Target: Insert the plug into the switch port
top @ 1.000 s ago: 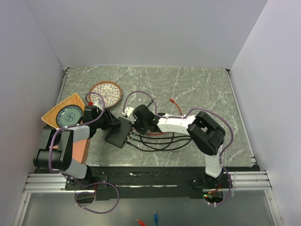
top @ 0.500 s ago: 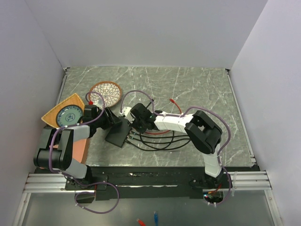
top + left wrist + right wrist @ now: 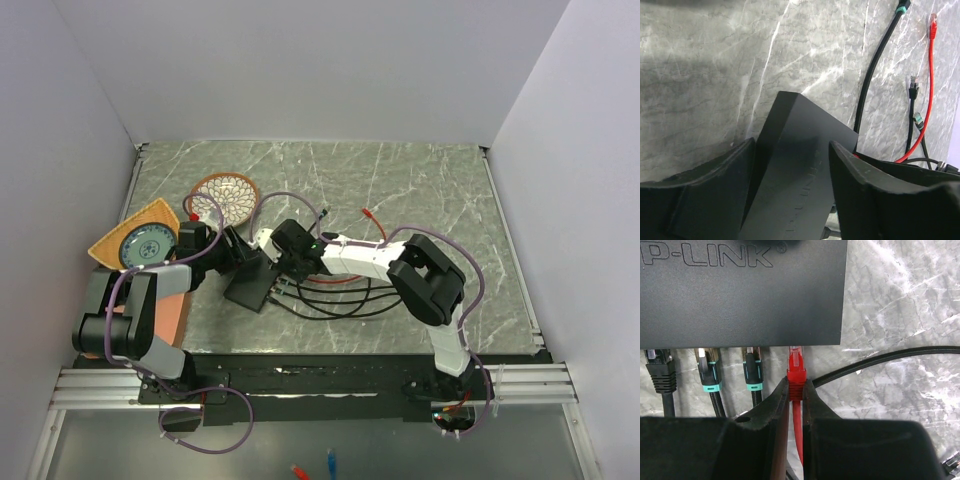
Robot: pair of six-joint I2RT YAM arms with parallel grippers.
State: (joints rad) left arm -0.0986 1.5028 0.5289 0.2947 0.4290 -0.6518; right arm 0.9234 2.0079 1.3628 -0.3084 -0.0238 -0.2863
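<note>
Right wrist view: my right hand (image 3: 796, 390) pinches the red plug (image 3: 796, 372) just behind its clear tip. The tip is at the edge of the TP-LINK switch (image 3: 740, 295), beside 3 black plugs (image 3: 709, 371) at the same edge. The switch lies on the marbled surface (image 3: 890, 315). My left hand (image 3: 792, 145) is spread around its other end.
</note>
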